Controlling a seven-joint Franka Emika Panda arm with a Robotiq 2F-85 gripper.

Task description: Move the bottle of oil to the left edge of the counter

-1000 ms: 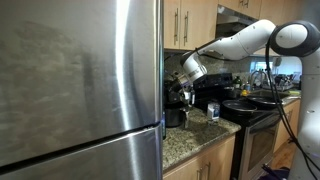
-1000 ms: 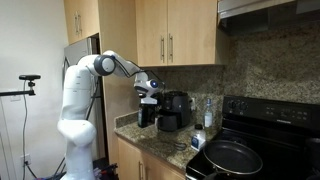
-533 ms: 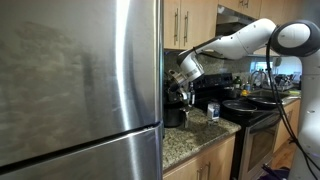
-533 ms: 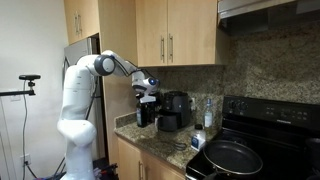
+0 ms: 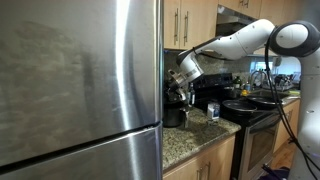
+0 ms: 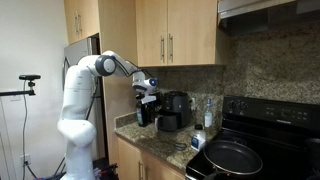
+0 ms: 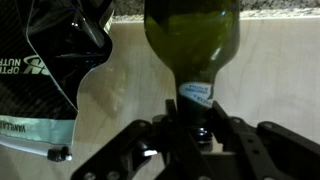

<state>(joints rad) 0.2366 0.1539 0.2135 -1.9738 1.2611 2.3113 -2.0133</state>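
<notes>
- The tool (image 7: 197, 112) is seen pinched on the narrow neck of the bottle of oil (image 7: 192, 30), with one finger on each side of the neck.
- The bottle is held upright just beside the black appliance (image 6: 176, 108), on the side away from the stove (image 6: 280, 120), over the tabletop (image 6: 150, 141). Whether its base touches the granite cannot be told.
- A black bag (image 7: 60, 60) is seen close beside the bottle. It could be knocked or dragged if the bottle is carried away from the black appliance without being lifted clear.
- Only the smooth, slim neck is gripped, so the bottle could slip or swing if it is moved quickly.
- The tabletop's end lies near on that side, so the bottle could bump the tall wood panel there if it is set down too close.
</notes>
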